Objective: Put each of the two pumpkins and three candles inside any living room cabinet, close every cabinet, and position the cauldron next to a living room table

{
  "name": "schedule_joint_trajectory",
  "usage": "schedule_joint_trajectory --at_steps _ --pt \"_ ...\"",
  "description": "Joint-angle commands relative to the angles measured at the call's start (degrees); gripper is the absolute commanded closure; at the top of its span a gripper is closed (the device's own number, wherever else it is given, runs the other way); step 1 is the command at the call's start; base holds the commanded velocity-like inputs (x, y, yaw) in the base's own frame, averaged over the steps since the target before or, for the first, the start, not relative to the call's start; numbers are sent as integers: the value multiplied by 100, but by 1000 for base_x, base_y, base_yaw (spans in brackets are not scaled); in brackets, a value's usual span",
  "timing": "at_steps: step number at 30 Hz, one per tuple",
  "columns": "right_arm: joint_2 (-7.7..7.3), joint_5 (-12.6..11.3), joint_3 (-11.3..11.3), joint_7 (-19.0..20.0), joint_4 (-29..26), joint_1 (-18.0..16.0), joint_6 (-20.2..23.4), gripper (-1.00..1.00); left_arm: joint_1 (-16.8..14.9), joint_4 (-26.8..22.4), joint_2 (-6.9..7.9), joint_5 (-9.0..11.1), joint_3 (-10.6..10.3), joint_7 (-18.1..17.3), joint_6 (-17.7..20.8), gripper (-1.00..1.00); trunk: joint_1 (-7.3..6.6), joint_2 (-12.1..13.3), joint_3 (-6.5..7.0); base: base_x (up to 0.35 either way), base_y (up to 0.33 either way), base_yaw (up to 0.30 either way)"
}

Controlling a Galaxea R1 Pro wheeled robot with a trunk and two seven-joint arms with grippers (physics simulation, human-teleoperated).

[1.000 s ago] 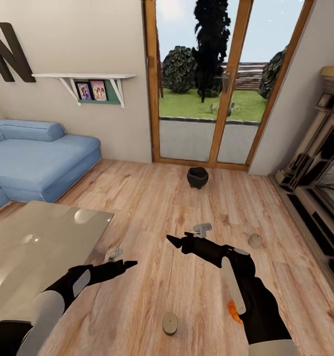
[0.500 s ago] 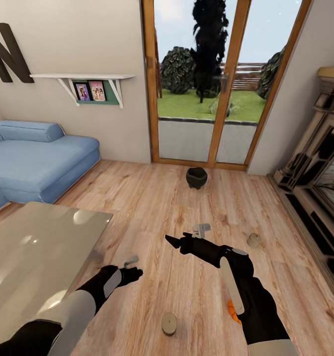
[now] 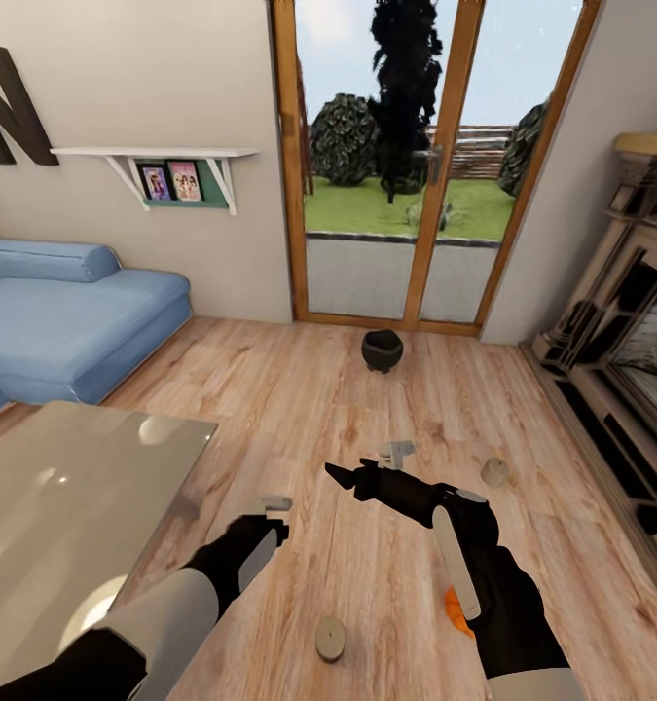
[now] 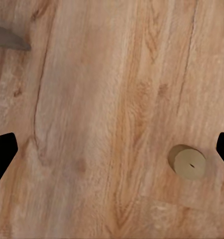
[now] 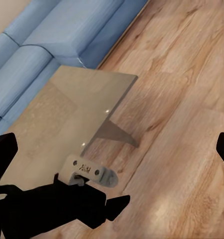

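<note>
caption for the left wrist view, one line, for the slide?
Left wrist camera looking down between open fingers at a tan candle lying on the wood floor.

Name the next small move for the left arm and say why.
Probably lower the left tool toward the near candle, shifting sideways to centre it. The left wrist view shows that candle lying on the wood floor off to one side between the open fingers, with nothing held.

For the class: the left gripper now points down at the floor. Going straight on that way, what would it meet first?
Most likely the bare wood floor. The left gripper is open, and the candle lies off-centre near one fingertip, so it would probably miss it; depth is unclear.
</note>
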Motion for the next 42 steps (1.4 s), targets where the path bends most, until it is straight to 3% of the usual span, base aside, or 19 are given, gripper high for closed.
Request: schedule_joint_trajectory --at_steps 1,5,10,14,17,29,42 --pt "1 -1 -2 0 0 0 0 -100 10 0 2 0 -7 1 -5 -100 0 0 7 0 0 -200" --pt "1 -9 -14 0 0 0 0 -100 64 14 -1 12 -15 -11 -14 -100 0 0 33 0 0 -206" --pt "-4 -16 -22 2 0 0 0 -100 84 33 16 61 -16 -43 -31 -100 -110 201 157 0 0 -208" --pt "-4 -17 -23 5 2 0 0 -100 92 33 25 398 -16 -322 -39 -100 -110 201 184 0 0 -208" --pt "2 -17 -24 4 16 0 0 -100 92 35 40 517 -16 -453 -56 -100 -110 201 204 0 0 -208" --pt "-5 -17 -24 9 114 0 -9 -100 93 105 46 595 -15 -481 -58 -100 154 -281 69 0 0 -207" --pt "-1 -18 -19 23 115 0 -9 -100 93 680 40 598 0 -480 -92 -100 439 -802 -77 0 0 -208"
